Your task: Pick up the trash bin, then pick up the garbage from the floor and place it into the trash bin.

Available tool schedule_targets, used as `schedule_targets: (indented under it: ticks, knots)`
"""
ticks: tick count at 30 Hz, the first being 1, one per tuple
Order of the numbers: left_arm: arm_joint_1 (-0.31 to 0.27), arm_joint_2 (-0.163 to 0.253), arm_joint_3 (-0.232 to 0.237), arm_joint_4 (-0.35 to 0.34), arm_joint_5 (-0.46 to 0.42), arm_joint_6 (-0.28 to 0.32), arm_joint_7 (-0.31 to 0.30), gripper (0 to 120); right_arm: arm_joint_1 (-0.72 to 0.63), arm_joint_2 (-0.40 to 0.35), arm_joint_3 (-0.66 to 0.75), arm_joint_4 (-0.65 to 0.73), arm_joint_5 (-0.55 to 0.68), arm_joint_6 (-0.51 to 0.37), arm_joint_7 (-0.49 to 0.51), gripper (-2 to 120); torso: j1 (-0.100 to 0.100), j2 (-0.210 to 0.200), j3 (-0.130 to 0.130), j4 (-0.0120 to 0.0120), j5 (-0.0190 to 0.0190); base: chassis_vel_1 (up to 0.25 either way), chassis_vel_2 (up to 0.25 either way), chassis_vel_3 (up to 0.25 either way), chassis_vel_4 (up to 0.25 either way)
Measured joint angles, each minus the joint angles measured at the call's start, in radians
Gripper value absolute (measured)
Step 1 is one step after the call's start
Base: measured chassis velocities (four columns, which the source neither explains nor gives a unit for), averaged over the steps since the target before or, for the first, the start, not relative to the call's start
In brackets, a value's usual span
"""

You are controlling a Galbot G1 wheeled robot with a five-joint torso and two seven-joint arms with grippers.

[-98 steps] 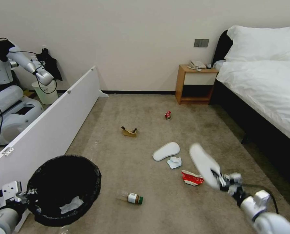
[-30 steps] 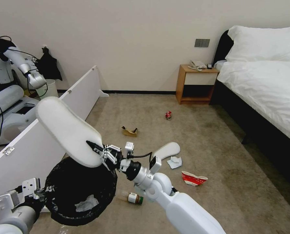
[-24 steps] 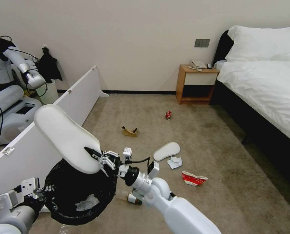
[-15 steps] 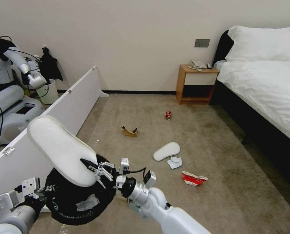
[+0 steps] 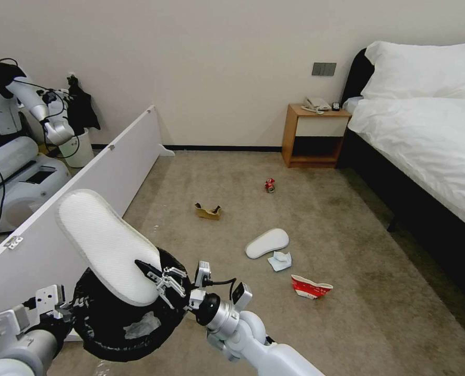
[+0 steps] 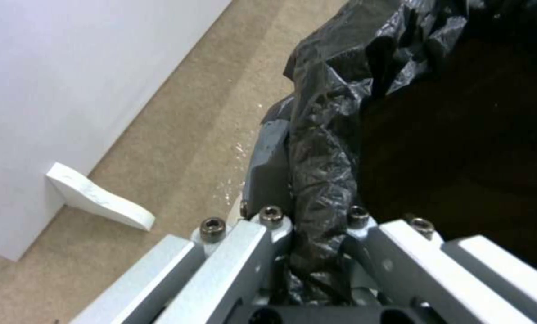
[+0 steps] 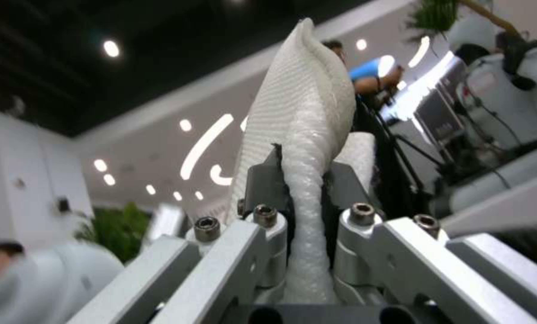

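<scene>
At the far left the left gripper [image 5: 60, 312] pinches the bag-lined rim of the trash bin [image 5: 118, 318], its fingers [image 6: 268, 180] clamped on the black plastic, holding the bin above the carpet [image 5: 316, 219] just as in the earlier frames. Just right of it, the right gripper [image 5: 156, 274] grips the edge of a white slipper [image 5: 107, 245], jaws pressed tight on its rim; half a second ago the slipper stood a little higher and farther left, and it has now come down over the bin's mouth, its lower end at the rim. Farther right on the carpet, unmoved, lie the torn cardboard [image 5: 207, 211], the red can [image 5: 269, 185], the second slipper [image 5: 266, 243], the tissue [image 5: 279, 260] and the red-white carton [image 5: 310, 286].
</scene>
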Motion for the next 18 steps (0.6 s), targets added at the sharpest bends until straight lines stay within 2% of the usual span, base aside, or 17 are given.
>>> schedule_targets:
  ticks: [1, 6, 18]
  knots:
    - [0.001, 0.003, -0.009, 0.001, -0.002, 0.0, 0.0, 2, 0.003, -0.005, 0.005, -0.018, -0.058, 0.015, 0.012, 5, 0.0, 0.0, 0.0, 0.0, 0.0, 0.0, 0.0, 0.0, 0.0]
    - [0.002, 0.005, -0.017, 0.003, -0.008, 0.0, 0.001, 2, 0.012, -0.004, 0.007, -0.05, -0.134, 0.053, 0.034, 5, 0.0, 0.0, 0.0, 0.0001, 0.0, 0.0, 0.0, 0.0, 0.0]
    - [-0.001, 0.006, -0.02, 0.003, -0.014, 0.0, 0.002, 2, 0.015, -0.009, 0.006, -0.08, -0.218, 0.087, 0.061, 5, 0.0, 0.0, 0.0, 0.0, 0.0, 0.0, 0.0, 0.0, 0.0]
